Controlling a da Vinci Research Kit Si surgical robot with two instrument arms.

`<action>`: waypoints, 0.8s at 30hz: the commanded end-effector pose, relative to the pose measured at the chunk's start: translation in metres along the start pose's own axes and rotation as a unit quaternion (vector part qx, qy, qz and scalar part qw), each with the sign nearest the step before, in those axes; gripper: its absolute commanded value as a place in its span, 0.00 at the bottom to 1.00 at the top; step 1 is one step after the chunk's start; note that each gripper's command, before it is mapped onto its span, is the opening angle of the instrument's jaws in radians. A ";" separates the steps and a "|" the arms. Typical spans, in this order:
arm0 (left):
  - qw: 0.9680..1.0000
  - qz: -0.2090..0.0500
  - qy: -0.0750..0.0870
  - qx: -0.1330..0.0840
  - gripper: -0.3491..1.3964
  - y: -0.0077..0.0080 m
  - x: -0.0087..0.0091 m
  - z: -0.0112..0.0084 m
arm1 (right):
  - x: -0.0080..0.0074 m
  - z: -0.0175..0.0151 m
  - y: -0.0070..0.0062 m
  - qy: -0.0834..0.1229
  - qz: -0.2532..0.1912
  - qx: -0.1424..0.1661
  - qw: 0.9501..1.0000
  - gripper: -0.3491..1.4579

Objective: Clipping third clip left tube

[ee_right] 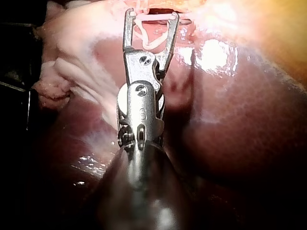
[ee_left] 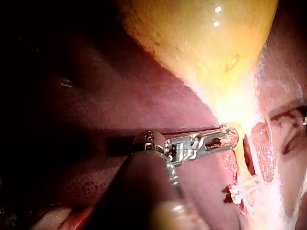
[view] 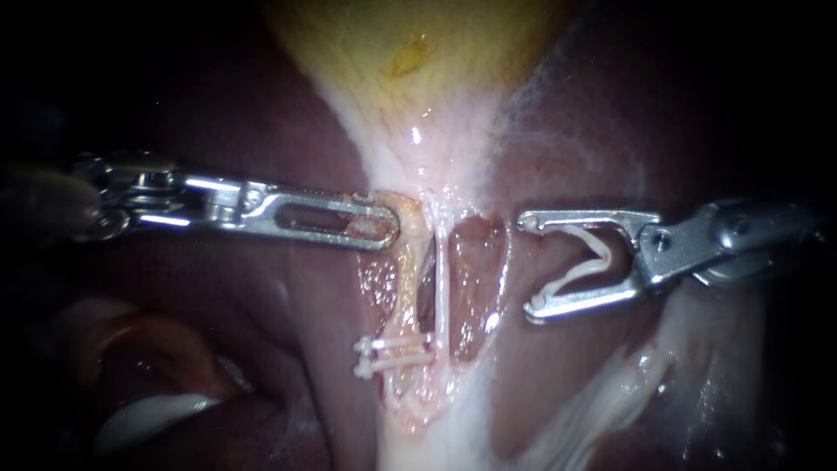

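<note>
The yellow gallbladder narrows downward into two tubes. The left tube is yellowish and carries two white clips low down. Beside it runs the thin white right tube. My left instrument comes in from the left, its slotted jaws shut on tissue at the gallbladder's neck, just above the left tube. My right instrument stands right of the tubes and apart from them. Its jaws are spread wide and hold a white V-shaped clip. The right wrist view shows this instrument with the clip facing the tubes.
Dark red liver lies on both sides of the tubes. A window of bare tissue opens between the right tube and my right instrument. Pale membrane runs off to the lower right. A pale fold lies at the lower left.
</note>
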 end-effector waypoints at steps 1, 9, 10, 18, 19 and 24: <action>1.000 0.000 0.000 0.000 0.00 0.0000 0.0000 -0.0001 | 0.0000 0.0000 0.0000 0.000 0.000 0.000 1.000 0.47; 1.000 -0.002 0.006 0.006 0.00 -0.0005 -0.0007 -0.0020 | 0.0000 0.0000 0.0000 0.000 0.000 0.000 1.000 0.47; 1.000 -0.003 0.005 0.005 0.00 -0.0009 -0.0008 -0.0025 | 0.0000 0.0001 0.0000 0.000 0.000 0.000 1.000 0.47; 1.000 -0.011 0.001 0.007 0.00 -0.0043 -0.0016 -0.0051 | 0.0000 0.0002 0.0000 0.000 0.000 0.001 1.000 0.47; 1.000 -0.009 0.001 0.006 0.00 -0.0047 -0.0017 -0.0053 | 0.0000 0.0002 0.0000 0.000 0.000 0.001 1.000 0.47; 1.000 -0.007 0.001 0.006 0.00 -0.0054 -0.0014 -0.0059 | 0.0001 0.0003 0.0000 0.001 0.000 0.002 1.000 0.46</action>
